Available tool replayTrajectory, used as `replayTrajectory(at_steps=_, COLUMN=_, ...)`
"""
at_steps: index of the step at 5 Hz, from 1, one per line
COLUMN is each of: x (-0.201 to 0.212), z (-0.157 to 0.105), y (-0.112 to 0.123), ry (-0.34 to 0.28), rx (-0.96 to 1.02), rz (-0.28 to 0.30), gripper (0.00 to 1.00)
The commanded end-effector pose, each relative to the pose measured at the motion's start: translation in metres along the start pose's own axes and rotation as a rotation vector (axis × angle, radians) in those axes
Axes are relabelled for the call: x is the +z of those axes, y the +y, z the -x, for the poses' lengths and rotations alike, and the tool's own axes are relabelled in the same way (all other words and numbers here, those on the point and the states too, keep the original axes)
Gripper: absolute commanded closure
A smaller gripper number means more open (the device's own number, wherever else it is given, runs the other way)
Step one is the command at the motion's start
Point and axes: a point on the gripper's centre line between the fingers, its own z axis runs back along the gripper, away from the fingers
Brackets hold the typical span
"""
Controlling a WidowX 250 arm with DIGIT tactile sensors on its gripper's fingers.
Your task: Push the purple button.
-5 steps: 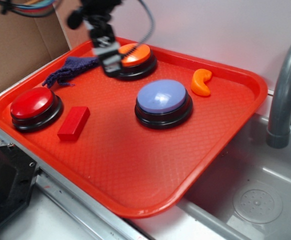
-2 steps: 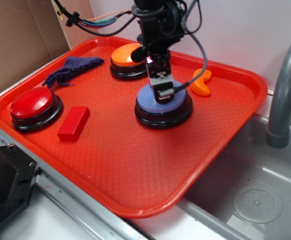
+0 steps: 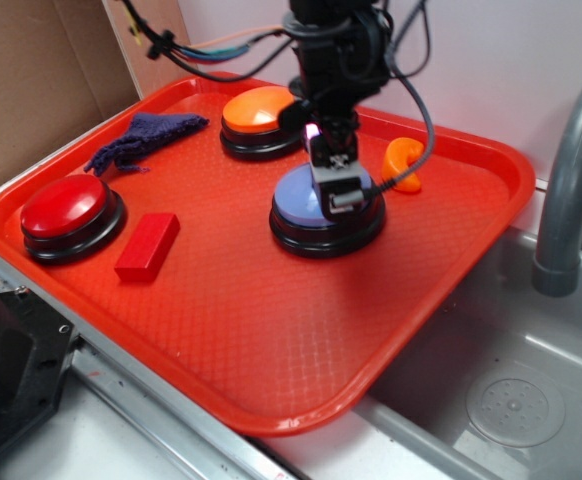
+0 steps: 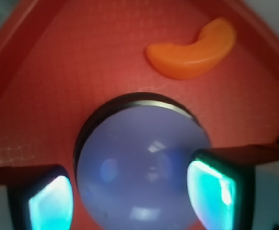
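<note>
My jaws, spread wide, hover over the purple button (image 3: 306,195) at tray (image 3: 271,350) centre, orange wedge (image 4: 192,52) at 1 o'clock; glossy dome looks rigid, slippery—press crown, no grip.

Toy kitchen: sink (image 3: 511,390), grey faucet (image 3: 571,180).

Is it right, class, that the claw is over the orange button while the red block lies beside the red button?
No. The claw is over the purple button, not the orange button, as the exterior view shows. The red block does lie beside the red button.
</note>
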Motion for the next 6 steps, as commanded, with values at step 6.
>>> replayTrajectory(at_steps=6, x=0.078, z=0.025, y=0.014, ry=-0.139, rx=0.069, rz=-0.043, gripper=0.00)
